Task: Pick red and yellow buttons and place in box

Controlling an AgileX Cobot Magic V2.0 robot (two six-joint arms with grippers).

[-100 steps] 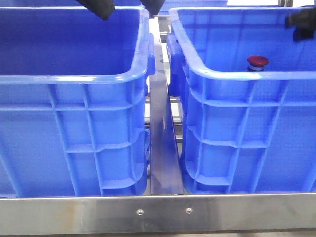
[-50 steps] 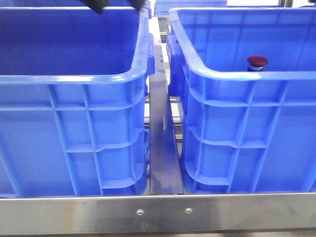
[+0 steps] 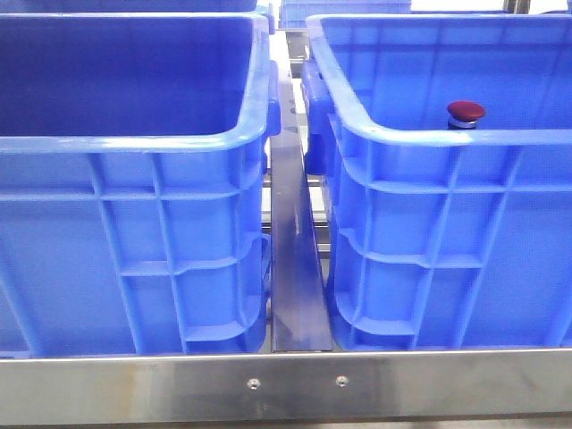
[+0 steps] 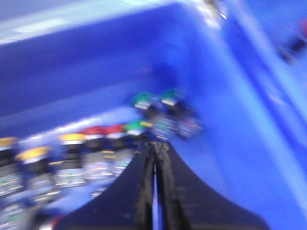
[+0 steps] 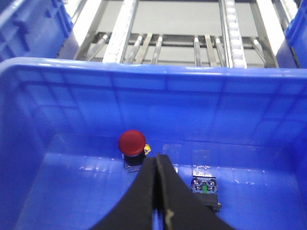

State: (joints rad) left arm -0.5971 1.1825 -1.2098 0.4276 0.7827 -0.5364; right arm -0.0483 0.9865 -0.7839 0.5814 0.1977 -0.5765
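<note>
Blue crates: two large deep blue plastic crates stand side by side on a steel frame; the left crate (image 3: 134,143) and the right crate (image 3: 447,143) look alike, and which is the task's box cannot be told.
Red button: a mushroom-head push button with a dark red domed cap (image 5: 132,142) stands upright on the right crate's floor, near its far wall; its cap shows over the near rim in the front view (image 3: 466,111).
Neighbour: a small dark block with a green spot (image 5: 205,186) lies just beside it, apart.
Stock: a blurred row of red-, yellow- and green-capped buttons (image 4: 91,143) lies along the left crate's floor.
Left gripper (image 4: 154,148): fingers together, nothing between them, above that row.
Right gripper (image 5: 157,165): fingers together, empty, high above the right crate.
Handling, judged: the buttons seem light and rigid; the smooth dome would likely slip, so take hold across the collar or body under the cap.
Risk, judged: the crowded row invites nudging neighbours.
</note>
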